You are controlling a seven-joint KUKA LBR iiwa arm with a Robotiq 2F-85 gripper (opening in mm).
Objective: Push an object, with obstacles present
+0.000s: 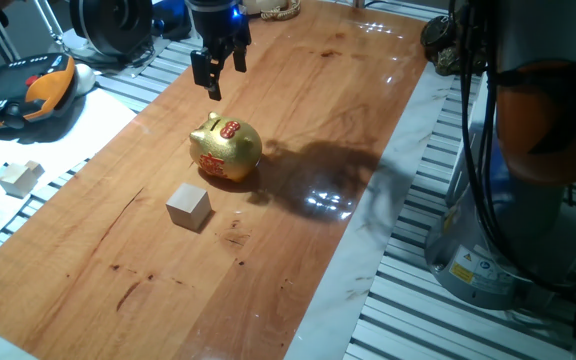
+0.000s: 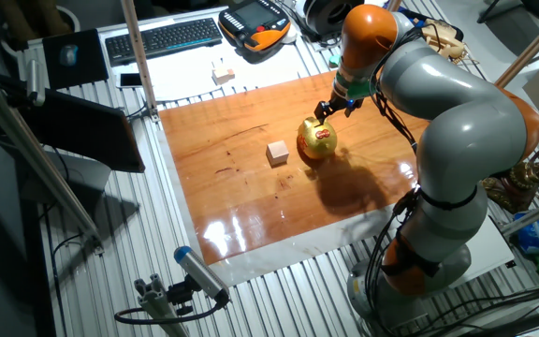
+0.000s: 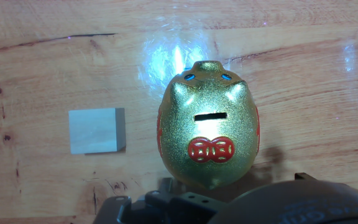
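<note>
Overhead, claw [image 1: 217, 75] fully open, empty, above golden pig [image 1: 227, 150]

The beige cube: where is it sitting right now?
The beige cube rests on the wooden board, just apart from the golden pig; in the hand view it lies left of the pig.

No readable text, brand or number anywhere. Golden piggy bank [image 3: 207, 127], frame centre in hand view: red coin-shaped emblem on back below slot, characters illegible. Yellow-and-white label on robot base [image 1: 462, 268], lower right of one fixed view: print too small to read.
</note>
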